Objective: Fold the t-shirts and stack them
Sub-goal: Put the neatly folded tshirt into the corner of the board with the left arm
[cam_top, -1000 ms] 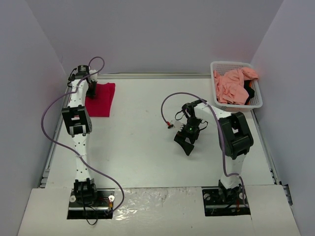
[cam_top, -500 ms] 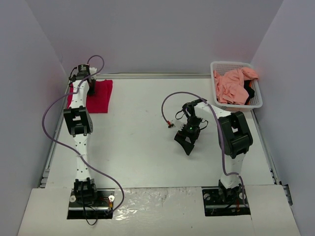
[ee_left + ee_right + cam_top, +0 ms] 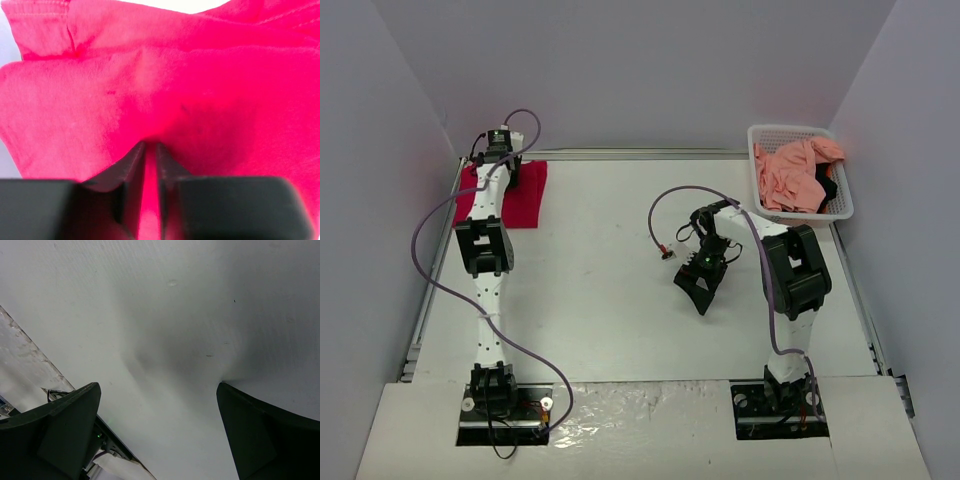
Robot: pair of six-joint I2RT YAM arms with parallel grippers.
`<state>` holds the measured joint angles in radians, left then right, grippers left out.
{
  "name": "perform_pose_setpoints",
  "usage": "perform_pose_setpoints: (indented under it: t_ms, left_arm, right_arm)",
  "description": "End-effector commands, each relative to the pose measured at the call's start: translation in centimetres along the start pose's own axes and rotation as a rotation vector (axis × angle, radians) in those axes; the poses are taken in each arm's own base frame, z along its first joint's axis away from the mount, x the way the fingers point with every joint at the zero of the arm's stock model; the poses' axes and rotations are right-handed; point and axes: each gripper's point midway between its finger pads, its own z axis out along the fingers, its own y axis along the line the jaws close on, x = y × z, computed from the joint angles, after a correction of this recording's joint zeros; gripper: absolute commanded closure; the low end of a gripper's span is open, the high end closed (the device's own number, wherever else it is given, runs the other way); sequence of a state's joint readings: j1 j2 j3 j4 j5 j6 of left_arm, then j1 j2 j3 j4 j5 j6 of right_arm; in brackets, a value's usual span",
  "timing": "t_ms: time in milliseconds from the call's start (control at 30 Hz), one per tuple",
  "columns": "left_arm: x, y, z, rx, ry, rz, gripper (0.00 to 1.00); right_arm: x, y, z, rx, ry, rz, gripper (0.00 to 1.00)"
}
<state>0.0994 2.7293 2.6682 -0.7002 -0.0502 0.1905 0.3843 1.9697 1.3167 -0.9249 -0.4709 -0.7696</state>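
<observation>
We count two t-shirts: one crimson t-shirt [image 3: 527, 196], one salmon t-shirt [image 3: 788, 176]. One black garment [image 3: 828, 189]. One white basket [image 3: 788, 130]. Two arms: left arm [image 3: 481, 250], right arm [image 3: 798, 272]. Two grippers: left gripper [image 3: 150, 146], right gripper [image 3: 157, 386].

Crimson t-shirt [image 3: 526, 194], salmon t-shirt [image 3: 790, 176], white lattice basket [image 3: 788, 129].

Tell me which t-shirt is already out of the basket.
The crimson red t-shirt, lying at the table's far-left corner with the left gripper pinched on it; the salmon pink t-shirt is heaped in the white lattice basket.
</observation>
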Motion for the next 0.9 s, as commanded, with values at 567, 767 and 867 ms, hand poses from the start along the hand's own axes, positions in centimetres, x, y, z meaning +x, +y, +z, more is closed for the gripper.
perform_pose_setpoints:
  t_ms: [567, 767, 867]
  left_arm:
    - [-14.2, 2.3, -32.8, 0.005, -0.534, -0.036, 0.34]
    - [-1.6, -6.5, -33.9, 0.345, -0.435, 0.059, 0.15]
    - [2.6, -9.2, -34.8, 0.348, -0.406, 0.173, 0.04]
  right_arm:
    - [1.0, -0.4, 1.9, -0.072, 0.001, 0.010, 0.00]
    - [-1.1, -0.5, 0.6, -0.062, -0.087, -0.008, 0.00]
    - [-2.2, -1.3, -0.7, 0.000, -0.131, 0.005, 0.00]
